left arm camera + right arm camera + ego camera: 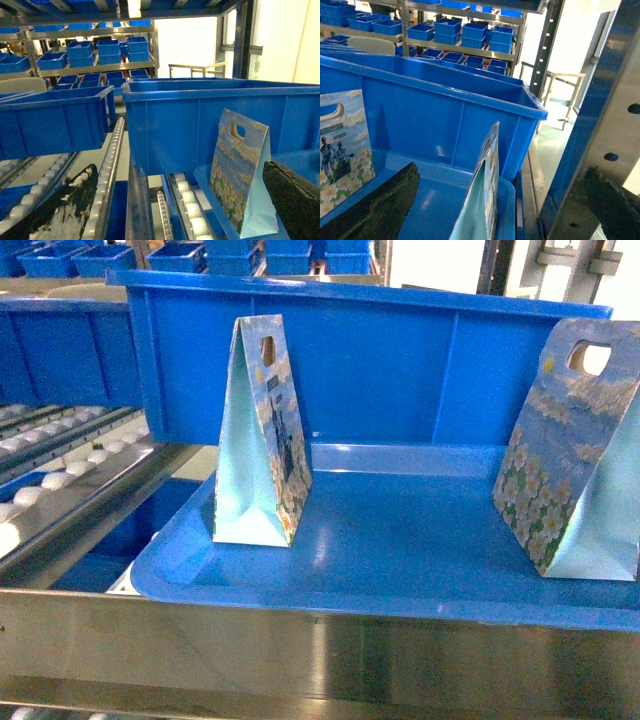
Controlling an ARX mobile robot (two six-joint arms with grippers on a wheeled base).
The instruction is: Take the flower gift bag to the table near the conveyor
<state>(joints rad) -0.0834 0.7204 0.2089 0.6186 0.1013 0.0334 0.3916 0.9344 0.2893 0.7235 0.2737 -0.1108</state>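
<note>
Two flower gift bags stand upright in a shallow blue tray (180, 580). One bag (262, 430) is at the tray's left, the other (572, 465) at its right edge. The left wrist view shows the left bag (243, 175) just inside the right finger (295, 200); my left gripper (175, 212) is open and empty over the conveyor rollers (192, 207). In the right wrist view, my right gripper (497, 212) is open, and the right bag (487, 195) stands edge-on between and ahead of its fingers. The other bag (342, 150) is at far left. The table is out of view.
A deep blue bin (380, 360) stands right behind the tray. Conveyor roller tracks (60, 475) slope at the left, and a steel frame bar (320, 655) crosses in front. A steel upright (600, 150) stands close on the right. Shelves of blue bins (107, 52) fill the background.
</note>
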